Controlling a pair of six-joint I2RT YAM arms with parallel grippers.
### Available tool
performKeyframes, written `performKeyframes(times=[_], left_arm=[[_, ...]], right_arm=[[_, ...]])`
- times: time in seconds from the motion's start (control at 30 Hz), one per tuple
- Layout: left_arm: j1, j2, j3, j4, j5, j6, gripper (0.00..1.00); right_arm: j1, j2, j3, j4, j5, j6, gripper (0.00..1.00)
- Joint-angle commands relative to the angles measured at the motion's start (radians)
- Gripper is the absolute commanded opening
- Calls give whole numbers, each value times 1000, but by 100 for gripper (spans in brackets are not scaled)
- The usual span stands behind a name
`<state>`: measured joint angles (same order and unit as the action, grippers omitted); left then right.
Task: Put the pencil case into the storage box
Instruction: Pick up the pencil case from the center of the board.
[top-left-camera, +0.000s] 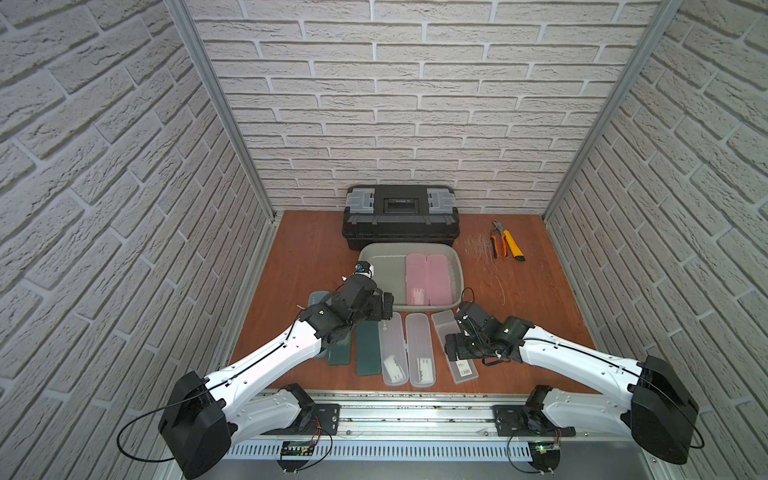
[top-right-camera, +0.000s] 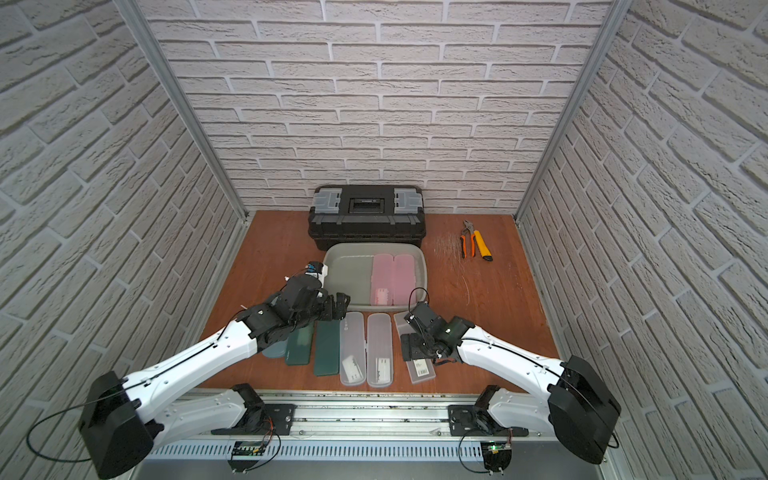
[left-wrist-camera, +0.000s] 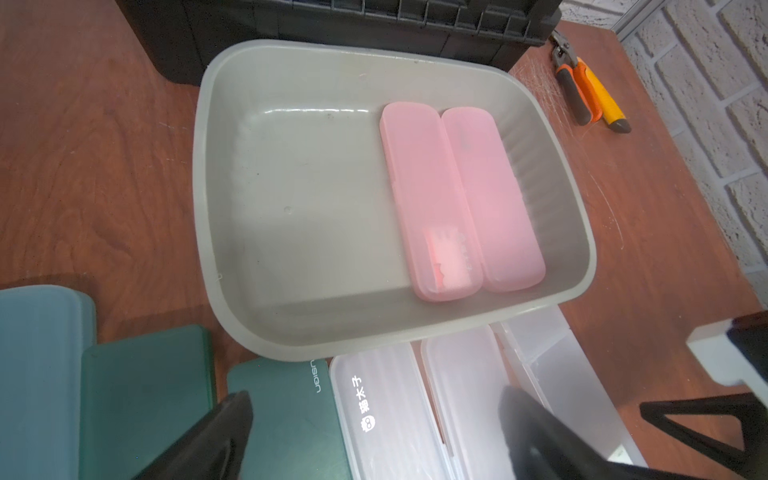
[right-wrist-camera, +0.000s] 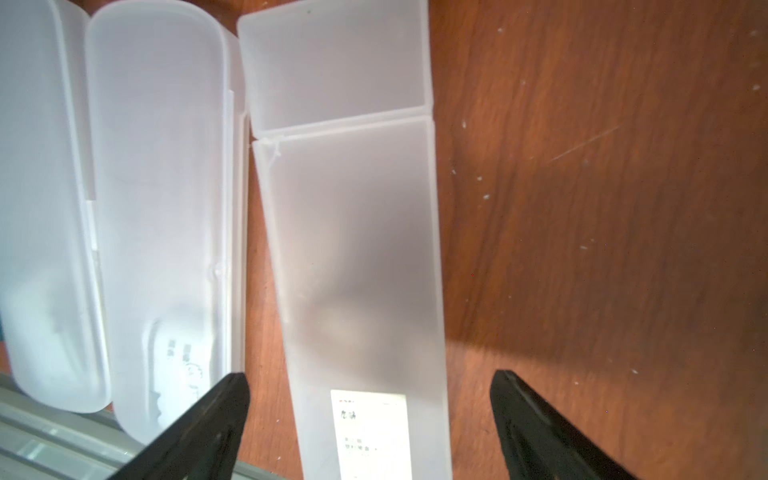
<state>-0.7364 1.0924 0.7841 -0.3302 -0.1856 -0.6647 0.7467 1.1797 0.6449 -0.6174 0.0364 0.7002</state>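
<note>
The pencil case in hand is the frosted, square-ended case (right-wrist-camera: 357, 257) with a white label. It lies flat on the wooden table (right-wrist-camera: 602, 208) at the right end of the row of cases (top-left-camera: 395, 353), outside the storage box (top-left-camera: 386, 272). The right gripper (right-wrist-camera: 370, 376) hangs directly above the labelled end with its jaws wide apart, one finger to each side of the case's width. No contact is visible. The left gripper (left-wrist-camera: 376, 397) is likewise spread and empty, above the row just short of the box's near rim. Two pink pencil cases (left-wrist-camera: 428, 199) lie side by side against the box's right wall; the rest of its floor is bare.

Step judged in hand: approach to grasp, before closure. The next move calls for a straight descent until the fingers bracket the long sides, then closure across the width. The neighbouring rounded translucent case (right-wrist-camera: 158, 208) lies just beside, leaving a narrow gap for the inner finger. Drift toward it risks pinching both. Once lifted, the case belongs in the bare left part of the box.
</note>
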Motion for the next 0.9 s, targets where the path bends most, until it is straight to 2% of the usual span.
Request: performKeyframes(times=[0.0, 0.3, 0.57, 0.87], left_arm=[[-5, -50, -12, 10, -49, 17, 99], [-5, -129, -53, -29, -84, 4, 99], [-5, -109, -46, -20, -71, -7, 98], [-22, -67, 11, -26, -48, 4, 98]], right_arm=[[16, -1, -39, 29, -44, 5, 96], [53, 62, -40, 24, -9, -2, 96], [96, 153, -17, -7, 51, 37, 93], [135, 197, -32, -13, 101, 87, 82]])
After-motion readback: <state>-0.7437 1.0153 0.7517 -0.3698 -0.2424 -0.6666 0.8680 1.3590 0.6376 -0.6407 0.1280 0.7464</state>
